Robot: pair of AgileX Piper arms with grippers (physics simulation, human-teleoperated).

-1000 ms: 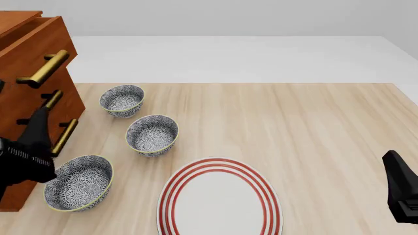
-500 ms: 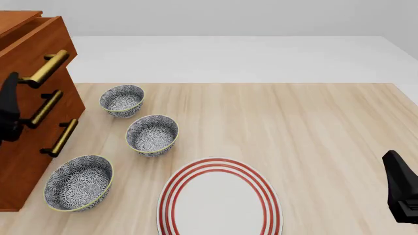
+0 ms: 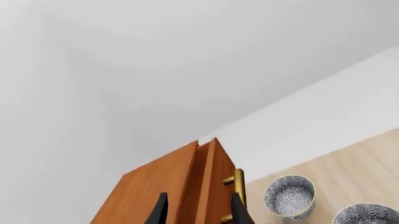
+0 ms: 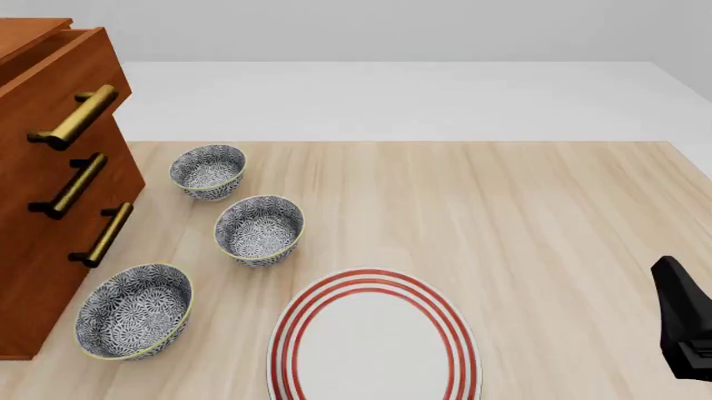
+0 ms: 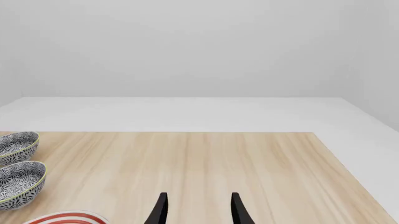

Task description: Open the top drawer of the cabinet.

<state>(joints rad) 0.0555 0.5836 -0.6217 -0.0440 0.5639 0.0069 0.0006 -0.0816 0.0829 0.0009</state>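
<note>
The cabinet (image 4: 33, 217) stands at the table's left edge, reddish-brown with three brass bar handles. The top drawer (image 4: 69, 79) stands out a little from the cabinet front; its handle (image 4: 76, 117) is free. In the left wrist view the cabinet (image 3: 153, 196) is seen from above, with a gap behind the top drawer front (image 3: 215, 184) and its handle (image 3: 239, 185). My left gripper (image 3: 198, 212) is open and empty, above the cabinet, and out of the front view. My right gripper (image 5: 198, 212) is open and empty, low at the table's right side (image 4: 681, 329).
Three patterned bowls (image 4: 208, 170) (image 4: 259, 229) (image 4: 135, 310) sit in a row just right of the cabinet. A red-striped white plate (image 4: 374, 342) lies at the front middle. The wooden table (image 4: 534, 217) ends at a pale floor behind.
My left arm has risen along the cabinet front and left the front view at the left. The top drawer and right arm have not moved.
</note>
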